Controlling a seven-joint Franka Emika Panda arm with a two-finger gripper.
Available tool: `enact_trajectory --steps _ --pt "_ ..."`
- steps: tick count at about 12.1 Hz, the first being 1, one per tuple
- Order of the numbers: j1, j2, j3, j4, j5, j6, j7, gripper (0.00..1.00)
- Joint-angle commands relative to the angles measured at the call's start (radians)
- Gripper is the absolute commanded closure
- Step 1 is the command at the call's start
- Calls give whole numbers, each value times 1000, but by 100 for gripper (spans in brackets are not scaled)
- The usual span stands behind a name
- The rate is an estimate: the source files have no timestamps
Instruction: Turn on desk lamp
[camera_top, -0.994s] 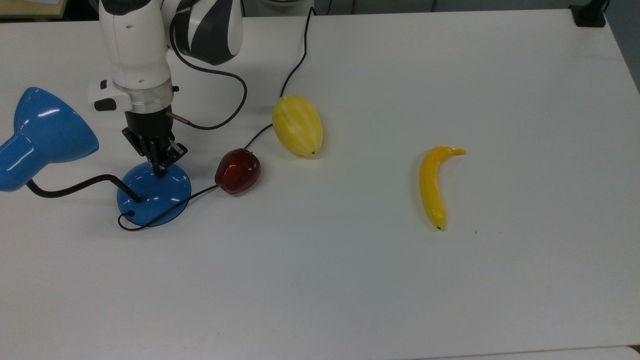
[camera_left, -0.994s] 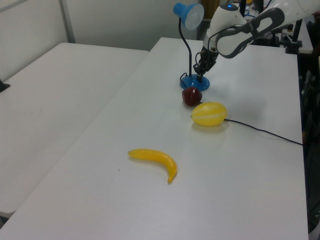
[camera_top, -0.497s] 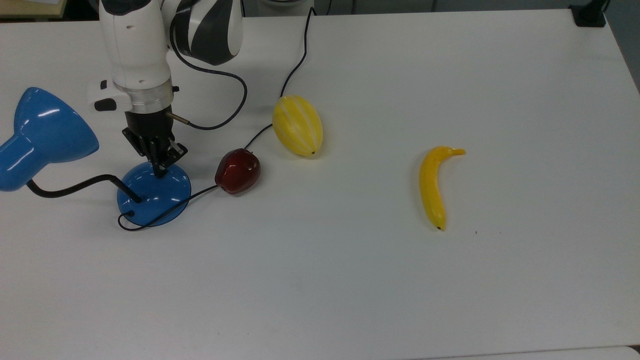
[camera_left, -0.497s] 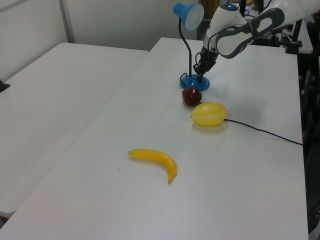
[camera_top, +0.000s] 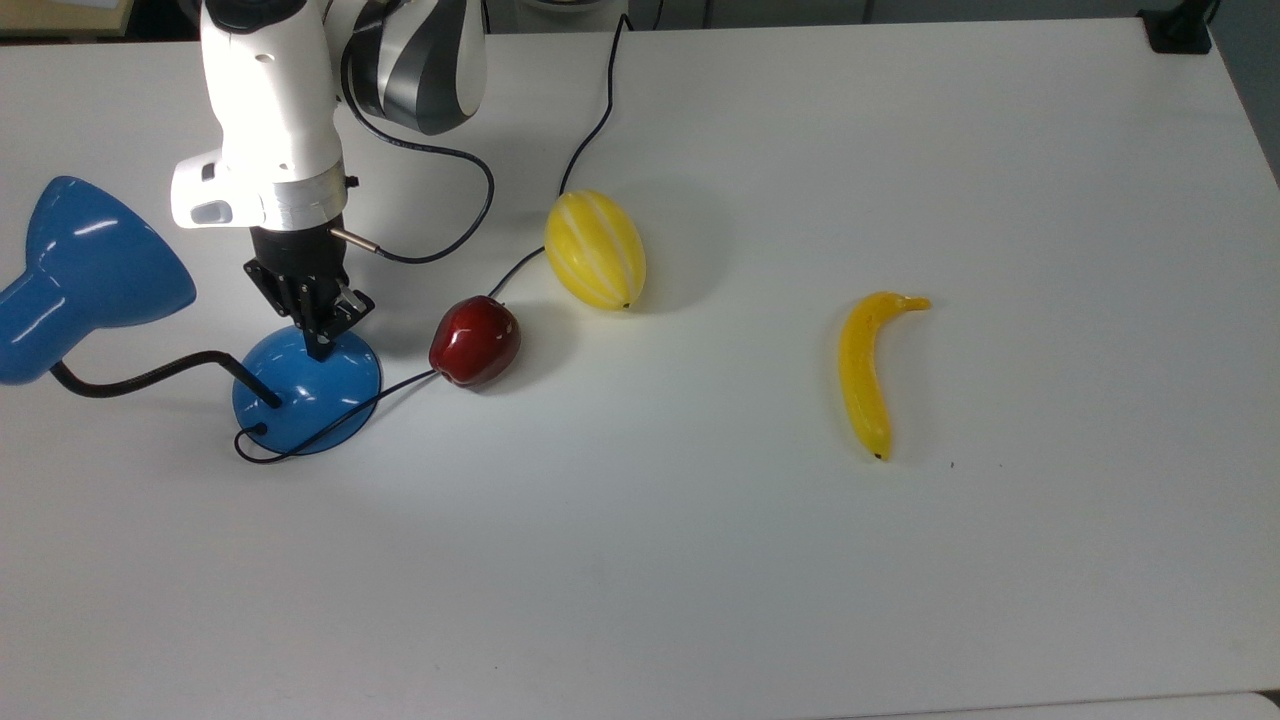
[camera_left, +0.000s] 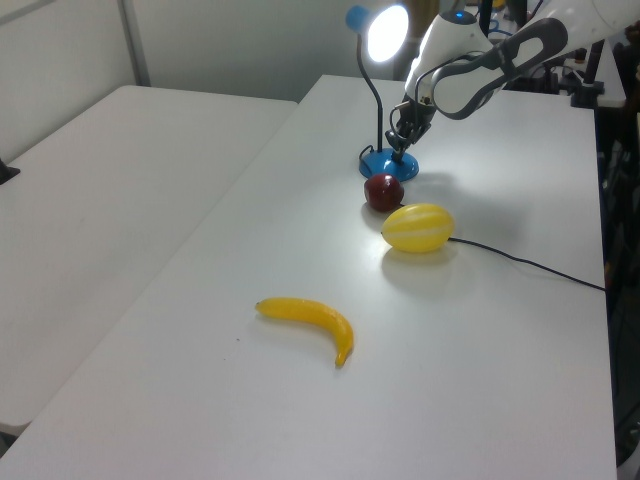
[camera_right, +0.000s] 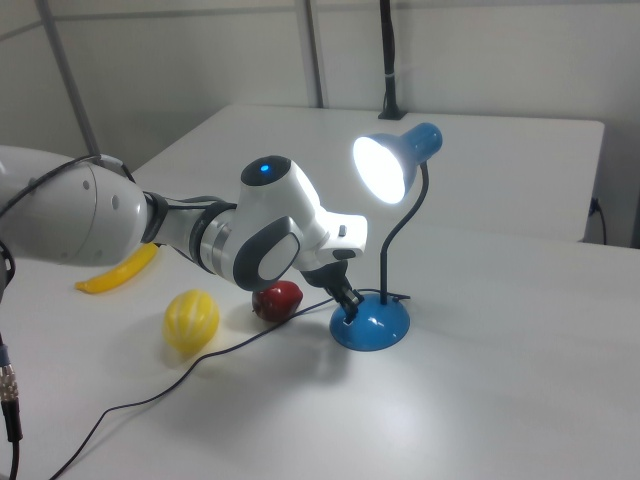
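No readable text, labels, brands, numbers or signs on anything in these views.

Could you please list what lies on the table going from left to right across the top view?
Desk lamp shade → gripper on the lamp's blue base → red apple → yellow melon → banana.

The arm reaches down steeply, and the gripper (camera_top: 318, 340) holds its fingers (camera_top: 322, 348) together, tips pointing downward.
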Motion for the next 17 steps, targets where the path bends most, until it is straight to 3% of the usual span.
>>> enact_trajectory --steps 1,3,6,11,13,15,17 --pt "2 48 -7 -12 -39 48 11 100" --pt "1 36 -5 -17 -41 42 9 97" --pt "-1 -80 -5 -67 -41 -31 -8 84" --pt "50 -306 -7 -74 -38 -440 -77 63" --pt "96 -396 -7 -68 -38 -577 -75 42" --pt "171 -473 -8 -65 -39 -727 -81 0" --pt "196 -511 -7 -26 -36 -841 -97 0"
